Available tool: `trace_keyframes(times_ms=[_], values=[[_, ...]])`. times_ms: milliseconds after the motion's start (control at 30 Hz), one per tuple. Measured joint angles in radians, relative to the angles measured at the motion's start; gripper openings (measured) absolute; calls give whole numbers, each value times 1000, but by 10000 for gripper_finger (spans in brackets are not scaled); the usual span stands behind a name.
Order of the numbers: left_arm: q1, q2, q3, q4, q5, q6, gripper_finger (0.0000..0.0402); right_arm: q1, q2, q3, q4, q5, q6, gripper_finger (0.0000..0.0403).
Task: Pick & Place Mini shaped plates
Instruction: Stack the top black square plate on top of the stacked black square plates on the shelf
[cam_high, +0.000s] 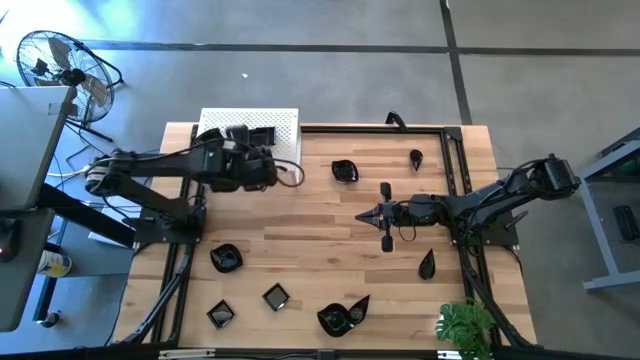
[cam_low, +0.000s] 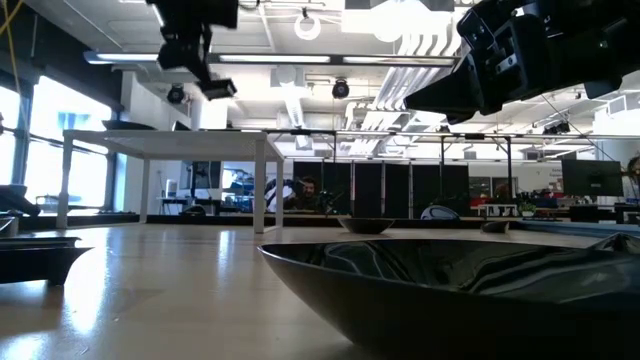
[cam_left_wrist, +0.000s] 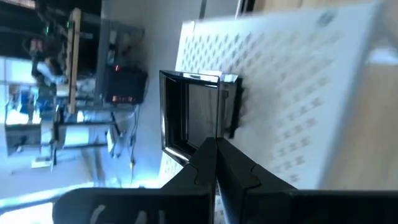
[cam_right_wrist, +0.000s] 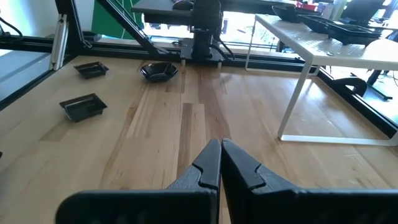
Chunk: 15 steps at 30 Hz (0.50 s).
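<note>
Small glossy black mini shaped plates lie scattered on the wooden table: a wavy round one (cam_high: 344, 171), teardrops (cam_high: 415, 156) (cam_high: 427, 263), squares (cam_high: 276, 296) (cam_high: 221, 314) and a leaf (cam_high: 342, 317). A white perforated stand (cam_high: 280, 122) stands at the far left, and a square plate (cam_left_wrist: 193, 112) sits over it. My left gripper (cam_left_wrist: 216, 144) is shut, with its tips at that plate's near rim. My right gripper (cam_high: 362, 215) (cam_right_wrist: 221, 149) is shut too. It hovers level over the table's middle, pointing left, with nothing near its tips. My left gripper has its shut fingertips (cam_left_wrist: 211, 149) in front of the square plate's near rim (cam_left_wrist: 199, 144), above the stand. Whether they touch or pinch that rim I cannot tell, since the fingers themselves hide the spot.
More dark plates (cam_right_wrist: 336, 23) lie on the stand's top. One plate (cam_low: 450, 290) fills the low view's foreground. A black frame rail (cam_high: 455, 160) borders the table, a green plant (cam_high: 465, 325) sits at the near right corner, and bare wood (cam_high: 320, 245) spans the middle.
</note>
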Motion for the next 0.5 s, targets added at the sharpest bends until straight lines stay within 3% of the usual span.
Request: trace_keyframes(times_ms=[233,500], values=[[76,0,-93,147,11,98,0,0,0,0,0,-4,0,0],[164,0,-104,252,97,227,0,0,0,0,0,-4,0,0]])
